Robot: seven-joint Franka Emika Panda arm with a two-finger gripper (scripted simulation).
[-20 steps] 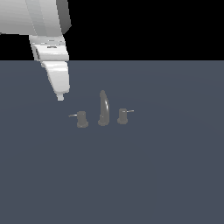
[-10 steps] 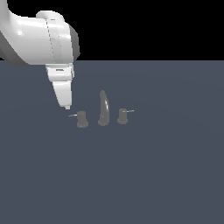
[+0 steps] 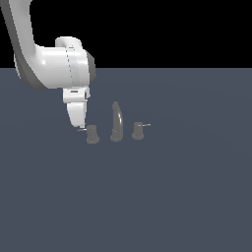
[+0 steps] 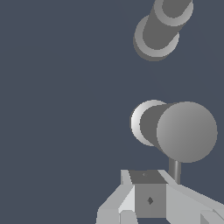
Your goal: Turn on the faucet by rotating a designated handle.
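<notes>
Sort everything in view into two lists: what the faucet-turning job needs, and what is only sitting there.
Needed for the job:
- dull-grey metal faucet set
- short grey cylindrical handle knob with thin silvery lever rod, on the exterior view's left
- white gripper, tip at that lever rod

Only sitting there:
- tall slim curved grey spout
- matching grey knob on the exterior view's right
- flat blue-grey floor
</notes>
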